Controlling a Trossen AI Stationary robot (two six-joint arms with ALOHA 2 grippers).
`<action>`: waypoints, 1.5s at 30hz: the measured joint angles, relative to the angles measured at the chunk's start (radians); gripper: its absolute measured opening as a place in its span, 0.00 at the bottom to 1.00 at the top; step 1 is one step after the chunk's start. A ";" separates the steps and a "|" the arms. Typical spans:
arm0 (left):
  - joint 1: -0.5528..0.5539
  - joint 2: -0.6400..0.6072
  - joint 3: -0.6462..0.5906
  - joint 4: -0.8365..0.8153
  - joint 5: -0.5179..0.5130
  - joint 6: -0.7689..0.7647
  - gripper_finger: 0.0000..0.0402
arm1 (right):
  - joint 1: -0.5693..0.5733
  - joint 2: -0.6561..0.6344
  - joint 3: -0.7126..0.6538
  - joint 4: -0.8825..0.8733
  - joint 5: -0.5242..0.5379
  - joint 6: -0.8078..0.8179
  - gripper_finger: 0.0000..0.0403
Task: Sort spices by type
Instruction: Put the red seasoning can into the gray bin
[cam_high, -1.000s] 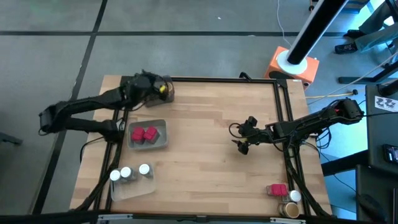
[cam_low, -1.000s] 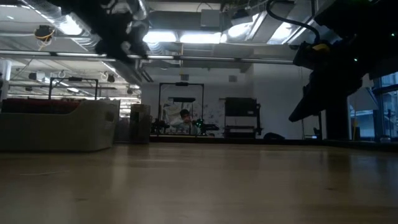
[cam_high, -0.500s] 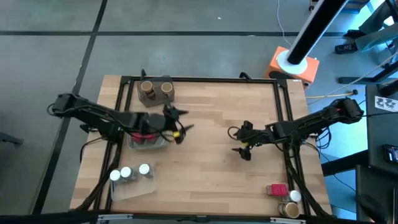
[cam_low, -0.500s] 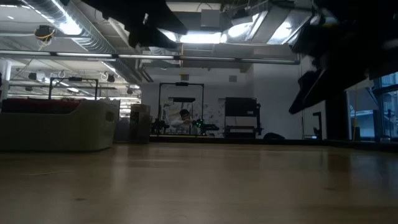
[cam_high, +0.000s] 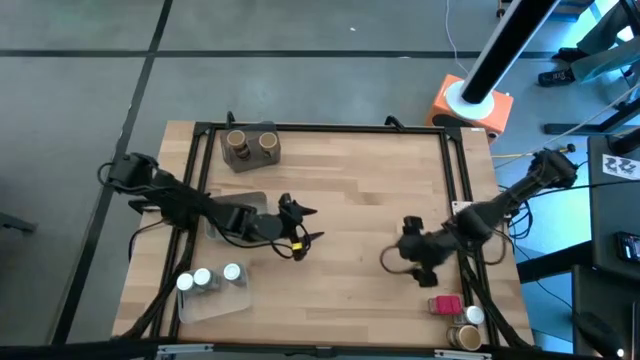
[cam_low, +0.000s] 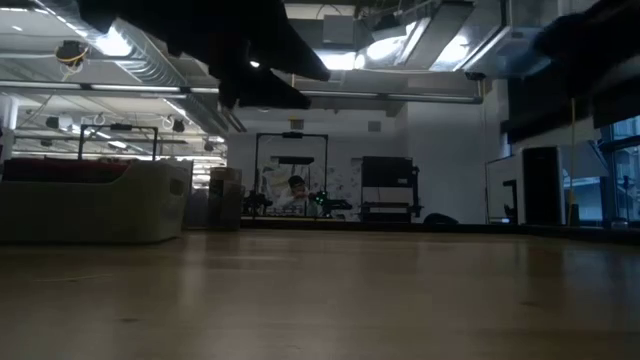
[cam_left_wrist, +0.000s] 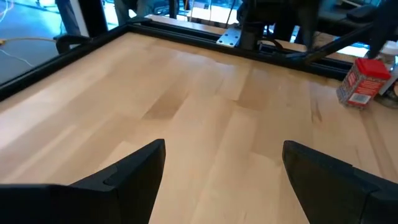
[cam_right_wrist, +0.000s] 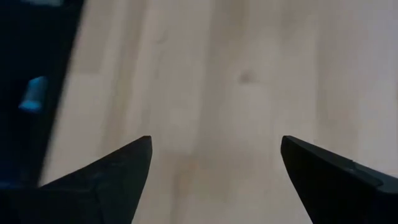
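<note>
Spices, three kinds. Tan-topped round jars (cam_high: 250, 146): two, far left tray. White-capped clear jars (cam_high: 208, 277): near left tray; one more at near right corner. Pink-red packet (cam_high: 446, 305): boxy, near right corner. Left gripper (cam_high: 304, 227): mid-table, fingers wide, empty. Right gripper (cam_high: 392, 258): fingers wide, empty, near the packet.

**Colours on my sorting table**

I see a pale, striped wooden table (cam_high: 340, 190) framed in black. A pink-red packet (cam_high: 446, 304) — red-lidded — sits by a tan-topped jar (cam_high: 463, 337). White-capped clear jars (cam_high: 205, 278) fill a clear tray (cam_high: 215, 300).
</note>
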 joint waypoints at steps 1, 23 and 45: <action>0.000 0.005 0.000 0.002 0.000 -0.007 0.77 | 0.023 0.000 0.013 -0.021 -0.013 0.030 0.88; 0.004 0.006 0.000 0.019 -0.043 -0.039 0.77 | 0.380 0.083 0.032 -0.151 -0.192 0.666 0.88; 0.005 0.006 0.000 0.017 -0.044 -0.055 0.77 | 0.423 0.280 0.031 -0.113 -0.314 0.721 0.88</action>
